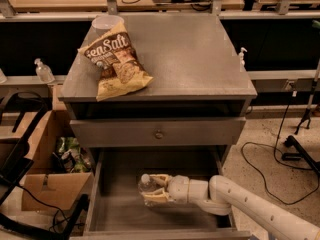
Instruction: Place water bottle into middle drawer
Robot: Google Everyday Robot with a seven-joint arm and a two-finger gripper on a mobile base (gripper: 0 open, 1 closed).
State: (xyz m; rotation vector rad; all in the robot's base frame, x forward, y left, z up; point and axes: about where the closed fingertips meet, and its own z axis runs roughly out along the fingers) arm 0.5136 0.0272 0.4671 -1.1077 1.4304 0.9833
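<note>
The middle drawer [120, 211] is pulled out below the cabinet, a wide grey tray with low side walls. The water bottle [145, 184], clear with a white cap pointing up, is upright inside the drawer just over its floor. My gripper [152, 188] reaches in from the right on a white arm and its pale fingers are opening around the bottle's body. Whether the bottle rests on the drawer floor cannot be told.
A sea salt chip bag [116, 60] lies on the cabinet top [200, 59] at the left. A closed drawer front with a round knob [158, 133] sits above the open drawer. A cardboard box [47, 189] and cables lie on the floor at left; pump bottles [43, 70] stand behind.
</note>
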